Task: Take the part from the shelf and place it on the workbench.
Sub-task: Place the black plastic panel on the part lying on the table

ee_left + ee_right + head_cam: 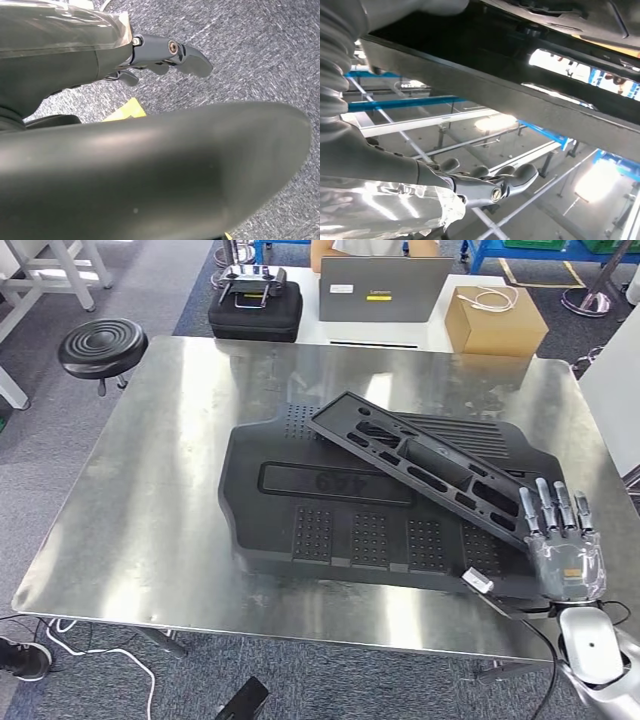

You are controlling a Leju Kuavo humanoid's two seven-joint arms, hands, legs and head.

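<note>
At the counter's [151, 490] near right edge, the right hand [562, 550] lies with fingers extended at the end of the long part [423, 465]; whether it grips is unclear. The part is a flat, dark grey plastic frame with oblong slots. It lies slanted across a larger black moulded panel [332, 505] with dotted patches. The left hand [166, 55] hangs over grey floor, fingers loose, holding nothing. Beyond are a laptop [381, 288] and cardboard box [494, 322].
</note>
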